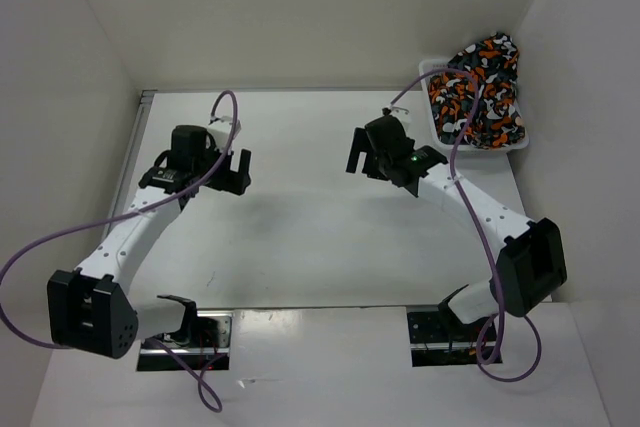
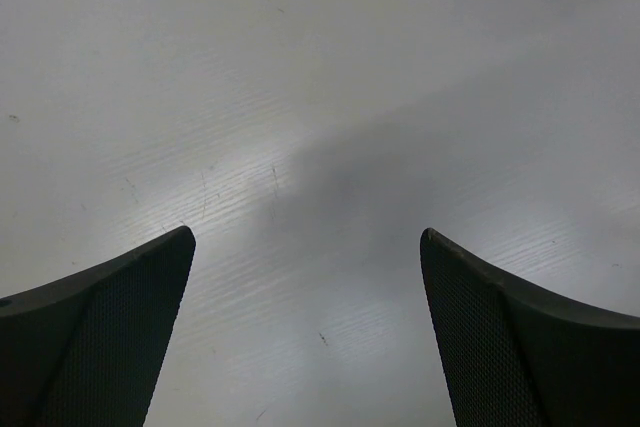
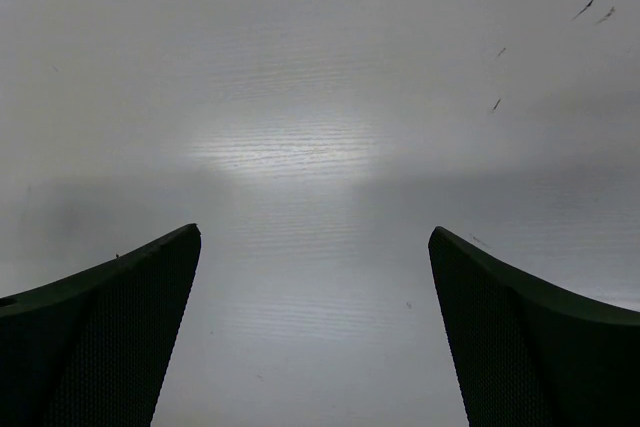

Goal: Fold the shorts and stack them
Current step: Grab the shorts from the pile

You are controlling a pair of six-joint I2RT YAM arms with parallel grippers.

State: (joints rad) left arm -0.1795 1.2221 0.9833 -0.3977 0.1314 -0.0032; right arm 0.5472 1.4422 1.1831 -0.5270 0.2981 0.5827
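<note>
The shorts (image 1: 480, 92), printed in orange, black, grey and white blotches, lie bunched in a white mesh basket (image 1: 430, 72) at the far right of the table. My left gripper (image 1: 232, 169) is open and empty over the left part of the table; in the left wrist view it (image 2: 308, 237) shows only bare tabletop between its fingers. My right gripper (image 1: 362, 155) is open and empty near the table's middle, left of the basket; the right wrist view (image 3: 315, 235) shows only bare tabletop. The shorts are out of both wrist views.
White walls enclose the white table (image 1: 300, 237) on the left, back and right. Purple cables (image 1: 230, 112) loop from both arms. The arm bases (image 1: 185, 332) sit at the near edge.
</note>
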